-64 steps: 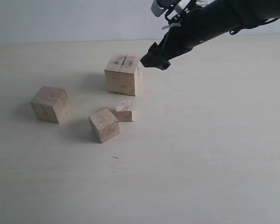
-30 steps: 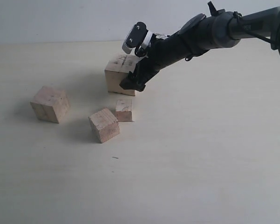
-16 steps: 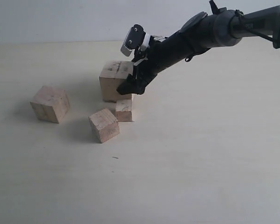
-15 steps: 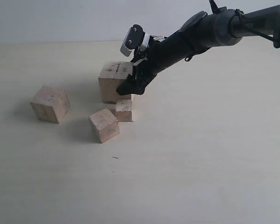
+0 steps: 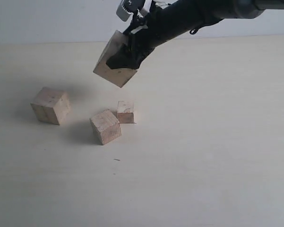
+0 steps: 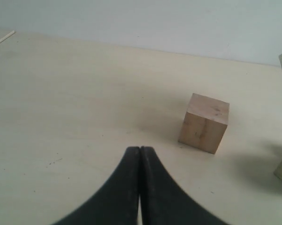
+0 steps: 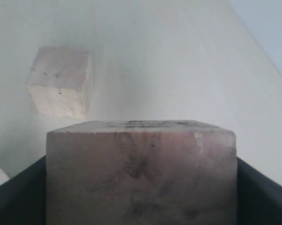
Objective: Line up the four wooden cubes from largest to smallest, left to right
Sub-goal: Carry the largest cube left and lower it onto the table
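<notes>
Largest pale raw-wood cube, tilted, sits clamped in the black right claw, clear of the pale table. Below the claw lie the smallest cube & mid cube; the 2nd-largest cube is farthest toward the left arm's side, so the carry prob. goes past it. Black left claw, pressed shut & empty, is nearer that one; no brand/label, and the dark scribbles on the held cube are unreadable.

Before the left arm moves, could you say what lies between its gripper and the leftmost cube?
Only bare table separates the left gripper from that cube, as the left wrist view shows.
</notes>
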Controlling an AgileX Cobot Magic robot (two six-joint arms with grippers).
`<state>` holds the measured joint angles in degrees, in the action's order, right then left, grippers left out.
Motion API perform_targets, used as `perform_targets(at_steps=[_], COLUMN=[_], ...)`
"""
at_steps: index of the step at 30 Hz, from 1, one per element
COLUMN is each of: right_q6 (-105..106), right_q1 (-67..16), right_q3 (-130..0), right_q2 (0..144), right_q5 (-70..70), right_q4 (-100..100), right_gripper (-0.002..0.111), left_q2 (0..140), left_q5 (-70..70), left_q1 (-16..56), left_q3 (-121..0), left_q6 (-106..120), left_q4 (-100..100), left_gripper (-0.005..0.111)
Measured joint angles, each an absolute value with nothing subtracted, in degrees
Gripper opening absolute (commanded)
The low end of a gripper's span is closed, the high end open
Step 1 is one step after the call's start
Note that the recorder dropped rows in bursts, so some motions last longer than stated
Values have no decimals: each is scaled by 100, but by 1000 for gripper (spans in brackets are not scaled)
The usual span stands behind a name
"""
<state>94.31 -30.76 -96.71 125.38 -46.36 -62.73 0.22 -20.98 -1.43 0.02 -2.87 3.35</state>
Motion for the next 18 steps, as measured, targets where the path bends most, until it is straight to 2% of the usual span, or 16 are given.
perform_targets(at_steps=[5,10,18], right_q6=[9431,9573,9620], right_q1=[-3867,-4828,-5285], right_q3=[-9671,-9732,-10915], right_q2=[12451,12451,12879], right_q5=[-4628,-3708,-3636], right_q4=[-6282,-6282,-6852], right_gripper=[0,0,0], left_q2=[22,22,22], left_q5=[-2098,-2098,-2098], left_q1=[-143,-143,-143], left_q3=[2,2,2], left_q6=[-287,-287,-287], left_q4=[335,335,335], left_gripper=[0,0,0])
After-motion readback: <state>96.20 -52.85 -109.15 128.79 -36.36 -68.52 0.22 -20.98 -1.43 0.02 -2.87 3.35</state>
